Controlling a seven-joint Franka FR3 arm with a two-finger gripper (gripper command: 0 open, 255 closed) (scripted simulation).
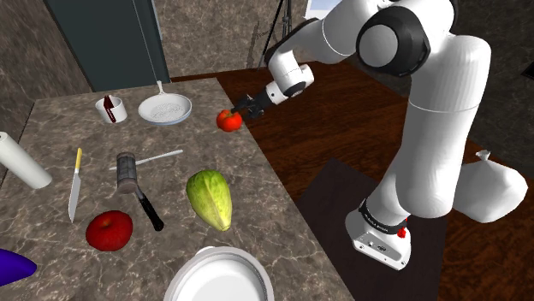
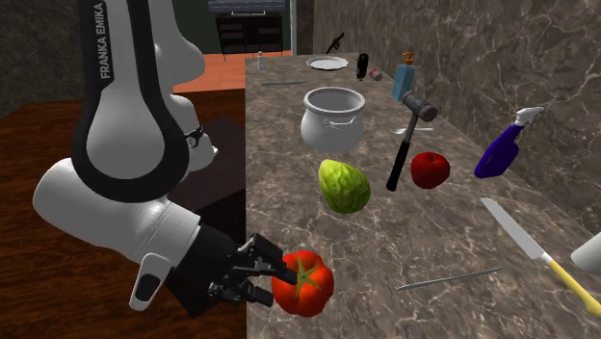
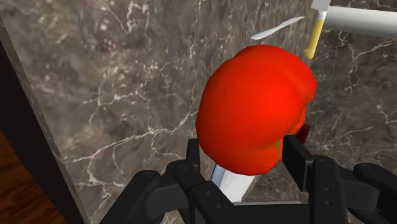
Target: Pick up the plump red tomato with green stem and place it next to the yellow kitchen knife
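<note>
The black gripper [image 1: 245, 109] is closed on the red tomato [image 1: 228, 120], one finger [image 3: 298, 159] pressed to each side of it, with the green stem turned towards the hand. The tomato sits right at the long edge of the marble worktop [image 1: 197, 141], on the side where the arm stands above the wooden floor. I cannot tell from here whether it is resting on the stone or is just clear of it.

The yellow-handled knife [image 1: 75, 184] lies flat near the opposite long edge, well apart from the tomato, its blade pointing towards the front end of the worktop in the shoulder view. A white roll [image 1: 21, 161] lies just beyond it at that same edge.

Between the knife and the tomato's side of the worktop lies a hammer [image 1: 137, 188] with a black handle, and a thin metal utensil [image 1: 158, 157] lies just beside its head. A red apple [image 1: 109, 229] sits near the hammer's handle, and a green vegetable [image 1: 210, 198] lies on the other side of that handle. Towards the far end stand a white pan [image 1: 164, 109] and a mug [image 1: 111, 109]. At the near end are a white pot [image 1: 218, 274] and a purple spray bottle [image 1: 13, 265].
</note>
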